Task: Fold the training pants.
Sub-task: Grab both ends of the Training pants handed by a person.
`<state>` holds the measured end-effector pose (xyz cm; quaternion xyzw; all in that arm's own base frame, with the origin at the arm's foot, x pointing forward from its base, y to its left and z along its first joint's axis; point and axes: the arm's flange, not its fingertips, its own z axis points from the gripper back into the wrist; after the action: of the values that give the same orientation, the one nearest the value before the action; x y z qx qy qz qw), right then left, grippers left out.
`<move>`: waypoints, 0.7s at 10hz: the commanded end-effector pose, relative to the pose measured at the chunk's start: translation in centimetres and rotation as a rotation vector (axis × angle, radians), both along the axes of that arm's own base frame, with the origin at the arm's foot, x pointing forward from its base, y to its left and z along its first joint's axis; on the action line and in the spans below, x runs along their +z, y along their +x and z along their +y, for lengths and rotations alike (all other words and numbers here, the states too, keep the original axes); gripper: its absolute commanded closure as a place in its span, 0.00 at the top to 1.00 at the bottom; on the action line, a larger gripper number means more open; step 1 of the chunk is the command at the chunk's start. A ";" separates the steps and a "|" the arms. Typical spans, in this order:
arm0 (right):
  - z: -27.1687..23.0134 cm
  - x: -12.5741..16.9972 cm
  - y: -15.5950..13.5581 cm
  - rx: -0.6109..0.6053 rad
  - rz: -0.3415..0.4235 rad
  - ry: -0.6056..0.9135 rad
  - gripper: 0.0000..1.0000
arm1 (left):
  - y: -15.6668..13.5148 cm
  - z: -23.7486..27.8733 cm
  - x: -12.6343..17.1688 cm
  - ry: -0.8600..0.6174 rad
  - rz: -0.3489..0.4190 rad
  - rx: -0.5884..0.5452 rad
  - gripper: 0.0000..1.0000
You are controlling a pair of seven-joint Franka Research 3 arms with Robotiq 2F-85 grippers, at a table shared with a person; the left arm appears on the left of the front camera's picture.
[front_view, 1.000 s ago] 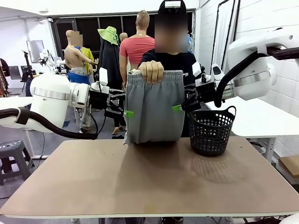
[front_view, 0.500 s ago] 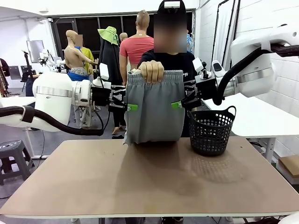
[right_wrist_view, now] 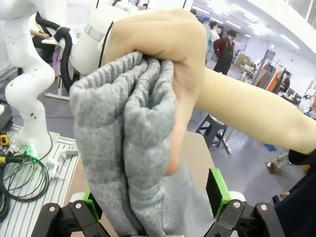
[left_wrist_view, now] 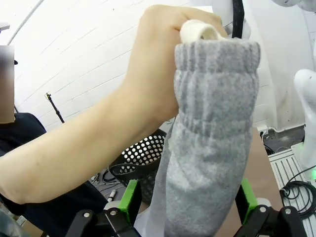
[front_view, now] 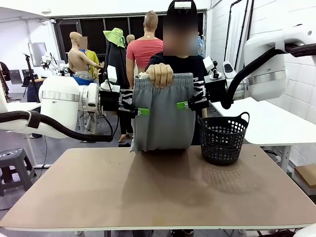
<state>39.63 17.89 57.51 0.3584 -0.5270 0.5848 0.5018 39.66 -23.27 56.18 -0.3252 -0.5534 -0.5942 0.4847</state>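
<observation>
A person's hand (front_view: 159, 75) holds up the light grey training pants (front_view: 162, 118) by the gathered waistband; they hang bunched above the far edge of the table (front_view: 148, 192). My left gripper (front_view: 139, 111) stands open at the pants' left edge, and my right gripper (front_view: 183, 104) stands open at their right edge. In the left wrist view the pants (left_wrist_view: 212, 123) hang between my green fingers (left_wrist_view: 129, 200) without being pinched. In the right wrist view the cloth (right_wrist_view: 128, 148) likewise hangs between the spread fingers (right_wrist_view: 217, 190), under the person's fist (right_wrist_view: 173, 44).
A black mesh basket (front_view: 223, 138) stands on the table's far right, just right of the pants. The person stands directly behind the pants. The brown tabletop stretches toward me in front.
Both grippers have moved inward and slightly upward, still straddling the pants' side edges. The person's hand and the pants have stayed put.
</observation>
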 end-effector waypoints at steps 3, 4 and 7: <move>0.4 -0.1 1.2 0.054 0.040 0.055 1.00 | 0.6 -1.1 1.1 -0.081 0.078 0.059 1.00; 0.4 -0.2 1.6 0.063 0.049 0.060 1.00 | 0.6 -1.3 1.3 -0.086 0.073 0.067 1.00; 0.5 -0.2 1.8 0.093 0.069 0.079 1.00 | 0.2 -1.8 1.8 -0.102 0.098 0.067 1.00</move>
<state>40.83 18.20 56.87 0.4084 -0.5116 0.5833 0.4809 39.73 -24.54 57.42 -0.3568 -0.5639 -0.5442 0.5084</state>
